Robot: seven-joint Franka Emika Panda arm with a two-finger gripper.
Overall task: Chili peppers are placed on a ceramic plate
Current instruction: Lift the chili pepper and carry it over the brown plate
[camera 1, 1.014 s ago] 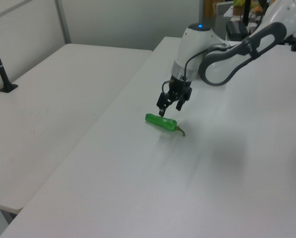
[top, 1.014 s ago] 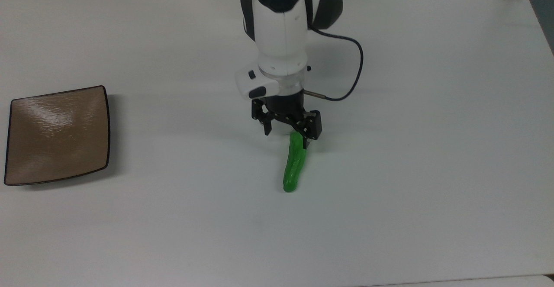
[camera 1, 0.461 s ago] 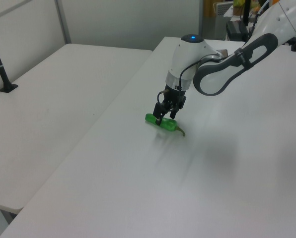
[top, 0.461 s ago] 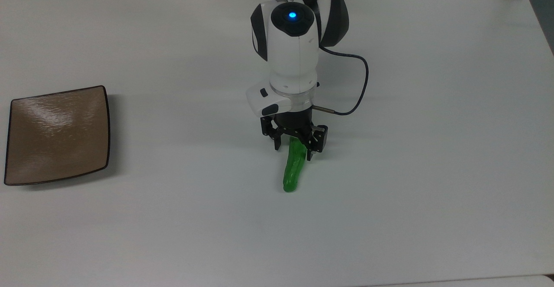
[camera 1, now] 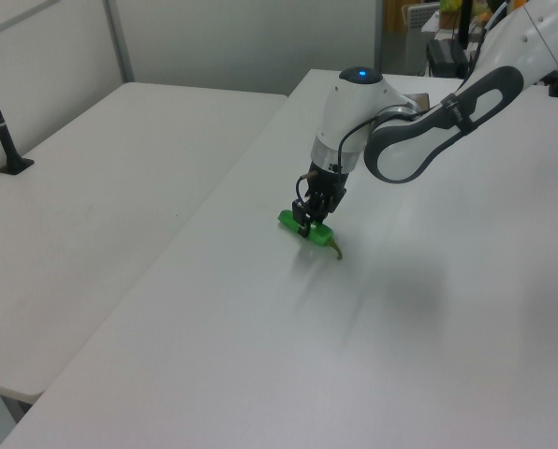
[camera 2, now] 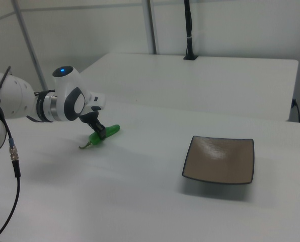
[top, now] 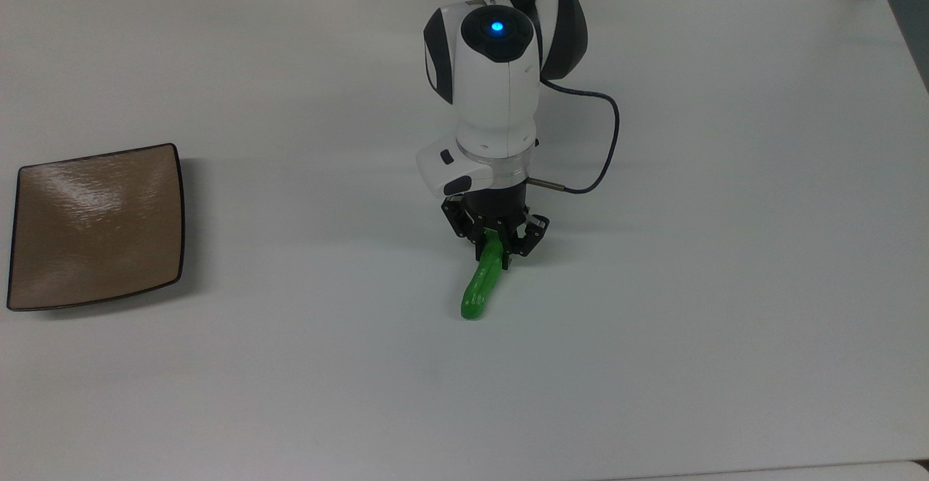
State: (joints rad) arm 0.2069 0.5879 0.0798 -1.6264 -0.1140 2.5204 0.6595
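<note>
One chili pepper (top: 480, 284) lay on the white bench (top: 697, 307), its middle pinched between the closed fingers of the end effector (top: 495, 250). Grasping step judged complete; lift required next, then carry toward the ceramic plate (top: 94, 227), well apart at the top view's left.

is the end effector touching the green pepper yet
Touching. In the top view the end effector has its fingers closed on the middle of the glossy green chili pepper, no gap showing.
</note>
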